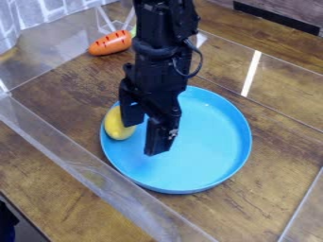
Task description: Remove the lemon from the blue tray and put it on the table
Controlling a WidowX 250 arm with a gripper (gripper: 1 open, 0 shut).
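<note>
The smooth yellow oval lemon [116, 124] sits inside the round blue plastic tray [199, 161], near its rim. The black hand [146, 127] is spread open beside it. Probably light and a little slippery, it is best pinched across its middle.

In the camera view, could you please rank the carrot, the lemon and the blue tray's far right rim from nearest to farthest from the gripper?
1. Lemon: beside the gripper, picture left.
2. Blue tray's right rim: picture right.
3. Carrot: off the tray, upper left.
</note>
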